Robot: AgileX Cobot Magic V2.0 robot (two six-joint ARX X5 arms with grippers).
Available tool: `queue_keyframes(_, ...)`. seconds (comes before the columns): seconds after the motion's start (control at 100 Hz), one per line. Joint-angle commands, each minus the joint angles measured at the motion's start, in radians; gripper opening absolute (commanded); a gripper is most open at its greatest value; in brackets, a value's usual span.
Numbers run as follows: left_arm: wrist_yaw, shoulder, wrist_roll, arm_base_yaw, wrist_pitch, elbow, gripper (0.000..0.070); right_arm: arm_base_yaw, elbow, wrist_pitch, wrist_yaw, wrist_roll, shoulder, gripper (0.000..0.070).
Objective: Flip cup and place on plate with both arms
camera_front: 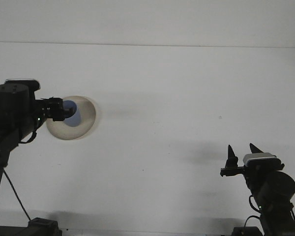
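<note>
There is one blue cup (74, 116), and it stands upright on the single beige plate (86, 118), towards the plate's left half. The plate lies flat on the white table (162, 98), over on the left side. One cup, one plate, nothing else loose on the surface that I can make out.

The left gripper (64, 111) reaches in from the left well above the cup's rim, its dark tips overlapping the cup's left side. From here they blur into the cup, so I cannot tell whether its fingers are closed or apart. Behind it the left arm (12, 110) bulks dark against the table edge.

The right gripper (242, 153) sits well apart, down in the lower right corner, holding nothing. Its two pointed fingers (230, 155) stick upward with a clear gap between them, so it stands spread. Two arms, two grippers in all.
</note>
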Motion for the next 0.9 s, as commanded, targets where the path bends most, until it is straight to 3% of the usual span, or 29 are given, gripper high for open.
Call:
queue_keyframes(0.0,-0.003,-0.058,-0.002,-0.02,0.055,-0.042,0.0267,0.001,0.011,0.008,0.002,-0.007,0.001,0.048)
queue_keyframes(0.32,-0.003,-0.402,0.003,-0.047,0.42,-0.534,0.0267,0.001,0.011,0.004,0.0,-0.007,0.001,0.048)
queue_keyframes(0.56,-0.003,-0.591,0.07,-0.047,0.674,-0.914,0.0266,0.001,0.011,0.0,-0.001,-0.007,0.001,0.048)
queue_keyframes(0.89,-0.003,-0.628,0.056,-0.047,0.732,-1.042,0.0266,0.001,0.011,0.002,-0.001,-0.007,0.001,0.048)
